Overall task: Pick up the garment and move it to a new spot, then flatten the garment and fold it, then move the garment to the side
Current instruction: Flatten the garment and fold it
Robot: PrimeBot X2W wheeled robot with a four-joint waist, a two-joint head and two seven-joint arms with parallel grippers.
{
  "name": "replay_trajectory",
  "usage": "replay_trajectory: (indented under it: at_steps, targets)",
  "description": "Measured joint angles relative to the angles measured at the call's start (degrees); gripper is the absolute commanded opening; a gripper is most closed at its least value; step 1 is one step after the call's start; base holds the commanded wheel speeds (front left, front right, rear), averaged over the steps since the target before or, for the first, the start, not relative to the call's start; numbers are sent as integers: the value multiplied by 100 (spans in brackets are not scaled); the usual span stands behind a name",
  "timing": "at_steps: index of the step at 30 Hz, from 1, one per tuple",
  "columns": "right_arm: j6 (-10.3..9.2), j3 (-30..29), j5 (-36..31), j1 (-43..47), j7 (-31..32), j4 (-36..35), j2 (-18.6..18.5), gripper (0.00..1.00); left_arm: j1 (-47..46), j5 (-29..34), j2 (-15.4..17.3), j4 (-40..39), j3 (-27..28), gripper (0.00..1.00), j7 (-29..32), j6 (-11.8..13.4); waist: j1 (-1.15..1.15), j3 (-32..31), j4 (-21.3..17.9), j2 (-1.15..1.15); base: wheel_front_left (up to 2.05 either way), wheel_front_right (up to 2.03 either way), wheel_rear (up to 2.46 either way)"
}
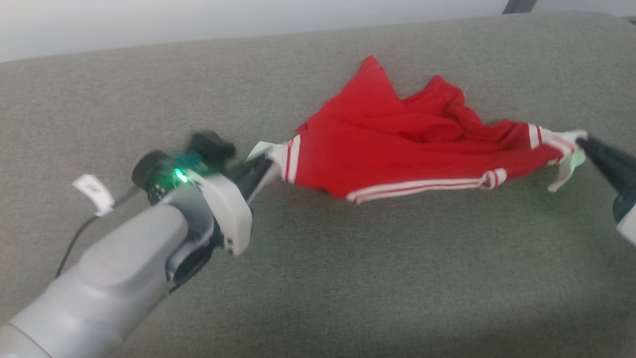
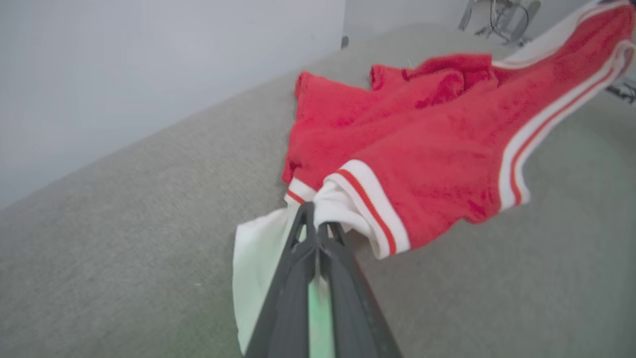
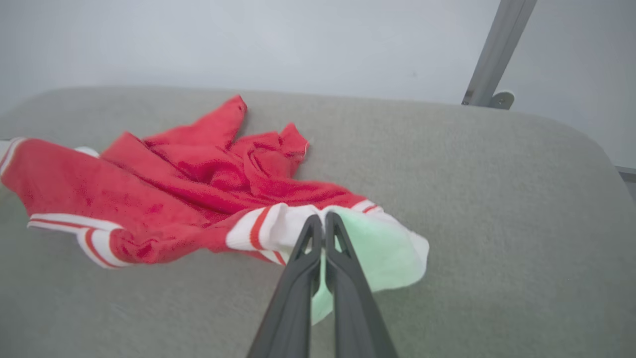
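Garment (image 1: pixel 397 144): crumpled, unfolded, centre-right of frame on grey cushion (image 1: pixel 348 278). Pinched at opposite white sleeve ends by left gripper (image 1: pixel 262 172) and right gripper (image 1: pixel 582 142), both clamped. Judged early: flattening, folding, side placement outstanding.

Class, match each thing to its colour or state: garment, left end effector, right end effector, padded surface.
1. garment
2. left end effector
3. right end effector
4. padded surface

A. grey, beneath everything
B. shut on the white sleeve end at the head view's right
C. red, rumpled, held at both ends
D. shut on the white sleeve end at the head view's left

Pairs: 1-C, 2-D, 3-B, 4-A
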Motion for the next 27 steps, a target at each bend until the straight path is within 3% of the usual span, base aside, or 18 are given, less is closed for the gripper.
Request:
replay_trajectory:
  at_steps: [4,7,14,20,23,27]
  targets:
    - [0,-409,503,-136,-108,-308,-12,0,-33,-458,-25,-283,553,0,-342,149,0,-20,84,0,0,0,0]
    - [0,-697,648,-468,-153,-144,213,0,-254,-558,-66,-315,790,0,-386,272,0,53,122,0,0,0,0]
    - [-3,-1168,1047,-1883,313,1137,1311,0,-1628,-950,-673,672,1445,0,-324,326,0,461,229,0,0,0,0]
    - [-3,-1403,772,-3751,442,2473,2176,0,-3308,-999,-1200,2050,1950,0,-542,316,0,948,230,0,0,0,0]
    - [-3,-1562,555,-4535,105,2911,2447,0,-4095,-971,-1294,2408,2308,0,-745,272,0,1109,201,0,0,0,0]
    - [-3,-1766,288,-5196,-185,3331,2553,0,-4862,-750,-1394,2415,2963,0,-789,20,0,1186,203,0,0,0,0]
